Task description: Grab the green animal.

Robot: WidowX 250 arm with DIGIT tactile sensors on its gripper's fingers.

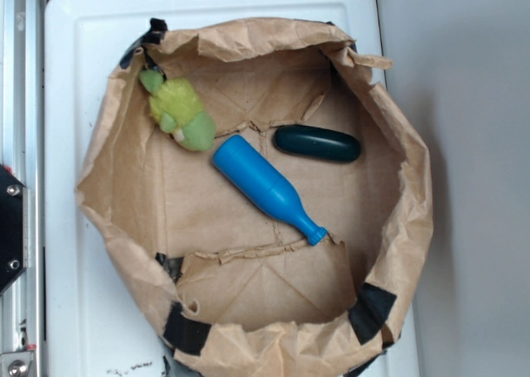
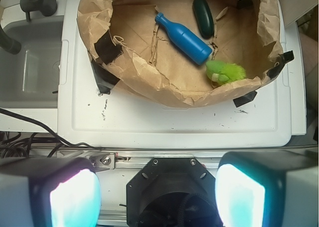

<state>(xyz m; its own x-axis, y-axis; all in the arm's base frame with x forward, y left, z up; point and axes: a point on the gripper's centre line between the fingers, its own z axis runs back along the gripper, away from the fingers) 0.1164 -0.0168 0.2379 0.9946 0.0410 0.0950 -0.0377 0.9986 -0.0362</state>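
The green animal (image 1: 179,110), a fuzzy lime and yellow-green plush, lies inside the brown paper bag (image 1: 124,170) against its upper left wall. In the wrist view the green animal (image 2: 227,72) sits at the bag's near right, partly behind the crumpled rim. My gripper (image 2: 157,194) hangs far back from the bag, over the robot's black base, open with nothing between its fingers (image 2: 75,199). The exterior view does not show the gripper.
A blue plastic bottle (image 1: 267,187) lies diagonally in the middle of the bag, close beside the plush. A smooth dark green oval (image 1: 317,142) rests to its right. The bag stands on a white lid (image 1: 83,62). A metal rail (image 2: 164,159) runs below it.
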